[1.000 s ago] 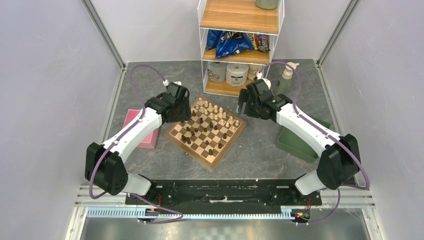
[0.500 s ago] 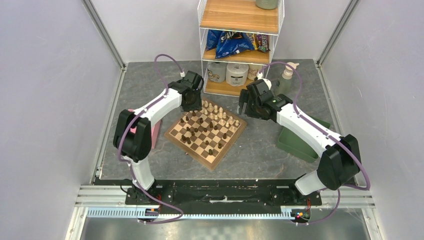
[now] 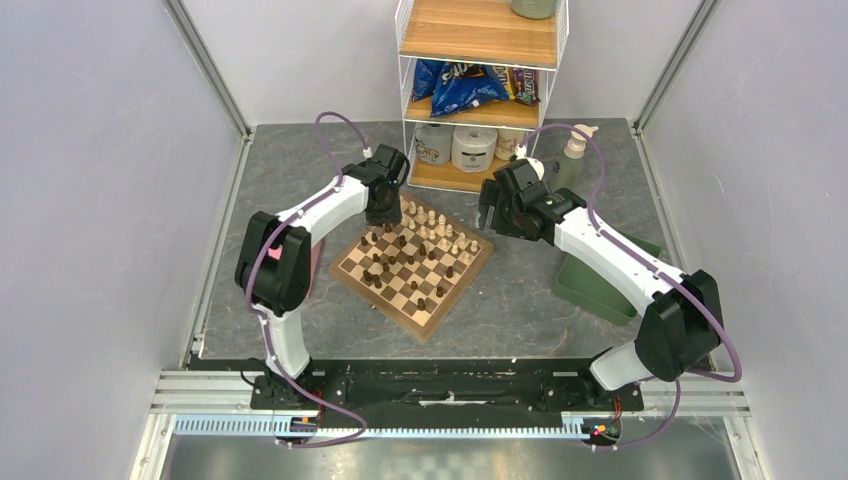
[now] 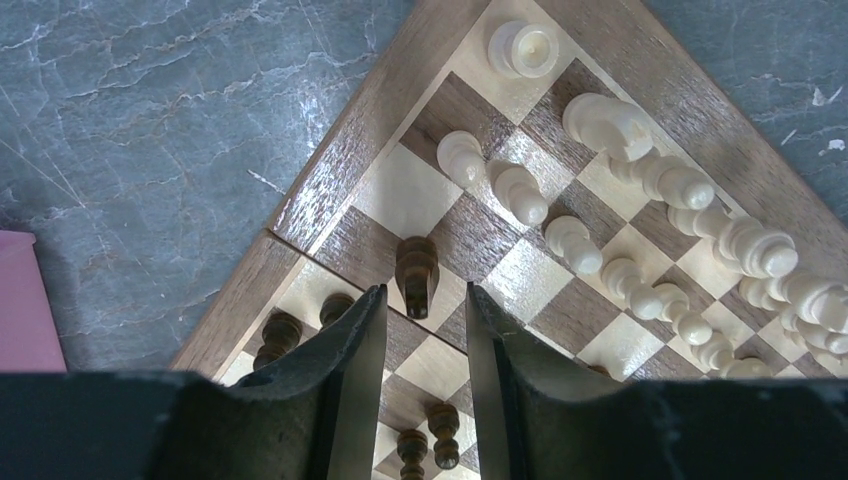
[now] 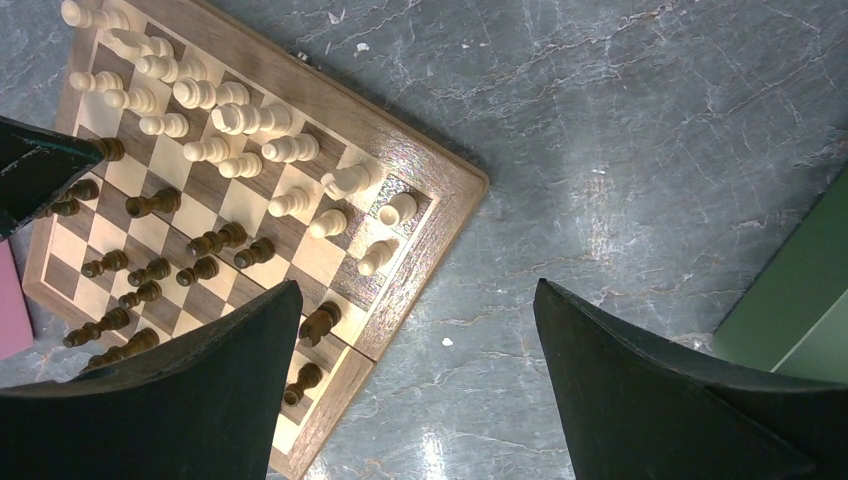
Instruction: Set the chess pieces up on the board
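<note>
The wooden chessboard [image 3: 428,330] lies turned like a diamond mid-table. Cream pieces [image 3: 440,222] crowd its far side and dark brown pieces [image 3: 390,265] are scattered across the middle and left. My left gripper [image 3: 385,207] hangs over the board's far-left corner. In the left wrist view the gripper [image 4: 420,295] has a narrow gap between its jaws, and the head of a dark piece [image 4: 417,262] stands just at the tips, untouched. My right gripper [image 3: 497,215] is wide open and empty. In its wrist view the gripper [image 5: 415,290] is over bare table beside the board's right corner [image 5: 432,238].
A pink block [image 3: 311,266] lies left of the board, partly behind my left arm. A green tray [image 3: 590,285] sits at the right. A wire shelf rack [image 3: 480,90] with snack bags and paper rolls stands behind the board, with a soap bottle [image 3: 572,160] beside it.
My left arm has swung from the board's left side up to its far-left corner, then nearly stopped. The right arm has not moved.
</note>
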Controlling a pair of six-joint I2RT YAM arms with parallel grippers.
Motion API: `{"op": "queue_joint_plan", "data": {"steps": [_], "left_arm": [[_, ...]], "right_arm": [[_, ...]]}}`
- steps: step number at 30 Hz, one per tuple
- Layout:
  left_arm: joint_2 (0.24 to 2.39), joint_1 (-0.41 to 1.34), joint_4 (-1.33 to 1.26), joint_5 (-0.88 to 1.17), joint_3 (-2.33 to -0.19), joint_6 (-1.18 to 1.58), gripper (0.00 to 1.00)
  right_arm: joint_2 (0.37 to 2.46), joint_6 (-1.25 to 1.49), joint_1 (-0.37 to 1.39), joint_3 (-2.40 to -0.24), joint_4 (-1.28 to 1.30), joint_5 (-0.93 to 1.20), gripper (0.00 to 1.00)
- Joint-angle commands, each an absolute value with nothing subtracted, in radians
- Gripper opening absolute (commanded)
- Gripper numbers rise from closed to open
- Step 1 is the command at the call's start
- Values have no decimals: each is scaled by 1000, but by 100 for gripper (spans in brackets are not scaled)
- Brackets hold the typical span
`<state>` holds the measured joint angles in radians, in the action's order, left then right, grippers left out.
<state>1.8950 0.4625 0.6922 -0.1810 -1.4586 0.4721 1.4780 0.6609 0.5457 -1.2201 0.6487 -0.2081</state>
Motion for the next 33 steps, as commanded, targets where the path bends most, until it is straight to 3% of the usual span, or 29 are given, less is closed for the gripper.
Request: {"op": "queue_joint_plan", "data": {"steps": [1, 15, 24, 33], "left_arm": [[1917, 454, 655, -185, -1500, 459, 41], [1908, 450, 644, -200, -1494, 460, 26], [1870, 448, 647, -208, -1487, 454, 3], [1681, 448, 701, -218, -1472, 442, 2]], "right_arm": [[1443, 654, 543, -1256, 646, -227, 94], [1446, 652, 543, -1255, 647, -229, 94], [1447, 652, 542, -1256, 648, -225, 94], [1452, 654, 542, -1259, 647, -223, 94]]}}
